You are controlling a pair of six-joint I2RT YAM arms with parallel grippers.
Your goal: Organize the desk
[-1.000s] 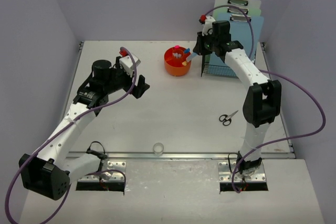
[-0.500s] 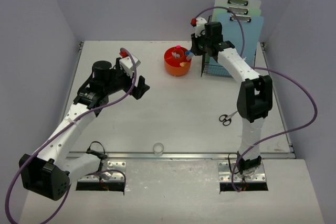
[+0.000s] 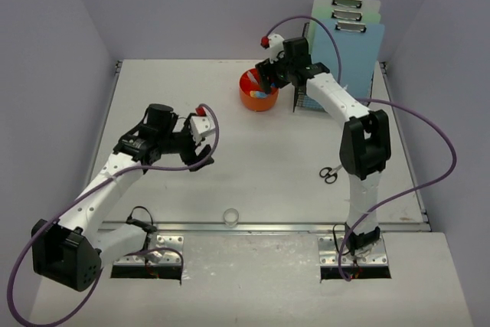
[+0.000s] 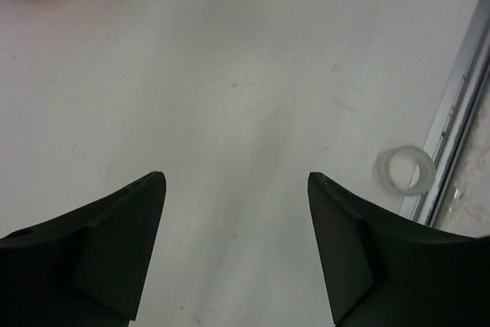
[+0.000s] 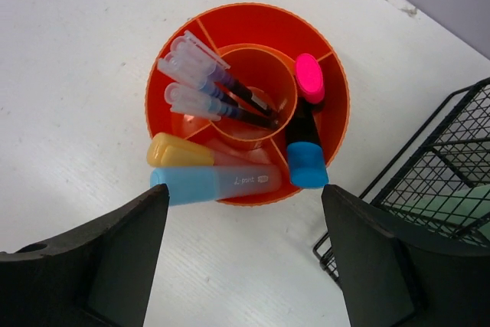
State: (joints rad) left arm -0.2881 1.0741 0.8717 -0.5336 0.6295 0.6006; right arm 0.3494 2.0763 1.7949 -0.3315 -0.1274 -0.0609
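Observation:
The white desk [image 3: 260, 162] carries an orange pen holder [image 3: 259, 96] at the back. My right gripper [image 3: 265, 80] hovers just above it, open and empty. In the right wrist view the holder [image 5: 245, 28] contains a light-blue highlighter [image 5: 214, 184] lying across its near rim, a yellow one [image 5: 178, 151], a pink-capped marker [image 5: 309, 78], a blue-capped marker [image 5: 308, 166] and clear-capped pens [image 5: 195, 74]; the gripper [image 5: 243, 193] spans its near side. My left gripper [image 3: 199, 152] is open over bare desk at left centre, and the left wrist view shows nothing in that gripper [image 4: 236, 181].
Black scissors [image 3: 329, 172] lie right of centre. A clear tape roll [image 3: 230, 216] [image 4: 385, 175] sits by the front metal rail [image 4: 459, 112]. A black wire rack [image 3: 315, 99] [image 5: 429, 181] with clipboards [image 3: 348, 32] stands at the back right, beside the holder.
My right gripper moved left over the holder and opened, leaving the light-blue highlighter on its rim. My left arm swung toward the front and centre of the desk, its jaws narrowing slightly.

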